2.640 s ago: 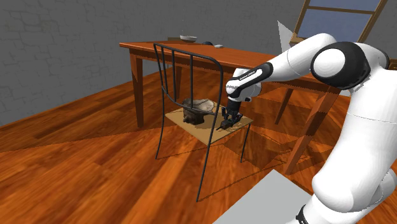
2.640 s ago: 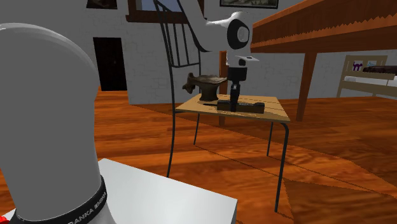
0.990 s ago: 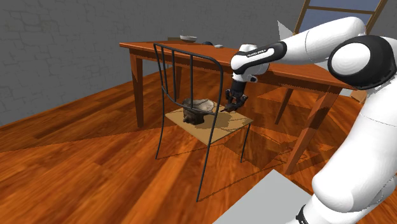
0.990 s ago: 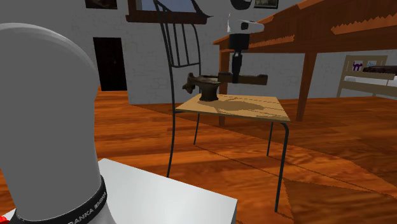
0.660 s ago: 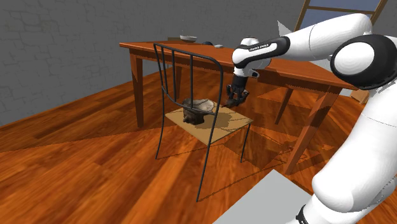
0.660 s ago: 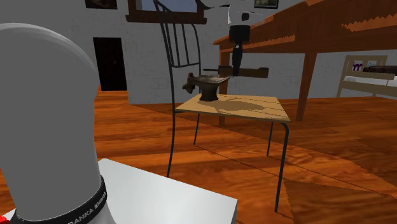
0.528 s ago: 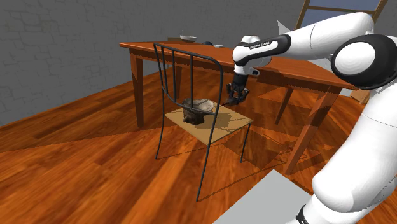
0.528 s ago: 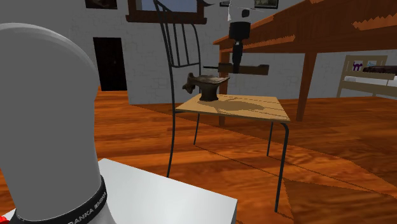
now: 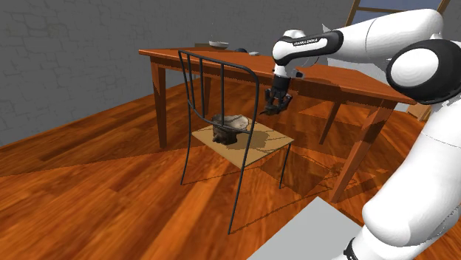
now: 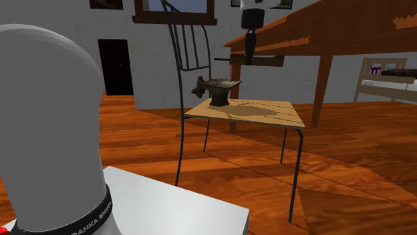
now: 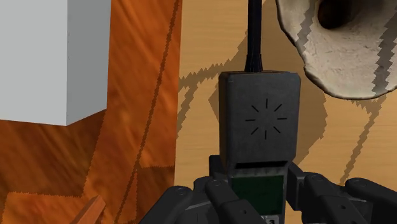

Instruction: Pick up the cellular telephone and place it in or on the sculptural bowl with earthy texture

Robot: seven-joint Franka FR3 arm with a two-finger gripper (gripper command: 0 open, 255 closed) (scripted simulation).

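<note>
The cellular telephone [image 10: 252, 59], a dark grey handset with a thin black antenna [image 11: 254, 38] and a small green screen, is held in the air above the chair seat [image 10: 270, 113], touching no surface. In the second exterior view it lies level, higher than the rim of the bowl [image 10: 218, 88] and slightly toward that view's right of it, with the antenna pointing toward that view's left. The all-black gripper [image 10: 248, 53] comes down on it from above. In the wrist view the fingers [image 11: 296, 189] clasp the screen end of the telephone [image 11: 259, 133] from both sides, so the jaws are clenched on the handset. The antenna extends away from the gripper [image 11: 257, 194] and passes just beside the pale, rough bowl [image 11: 347, 48]. In the shoulder view the gripper [image 9: 275, 104] and telephone [image 9: 270, 108] hang over the seat [image 9: 255, 154], toward that view's right of the dark, irregular bowl [image 9: 228, 126], which stands on the seat near the chair back [image 9: 214, 74] of dark metal rods. The telephone's shadow [image 10: 257, 107] falls on the tan seat beside the bowl. A wooden table [image 9: 222, 63] stands behind the chair, the floor [image 9: 89, 170] is reddish wood, and the robot's stand [image 9: 310, 236] is a light grey box.
</note>
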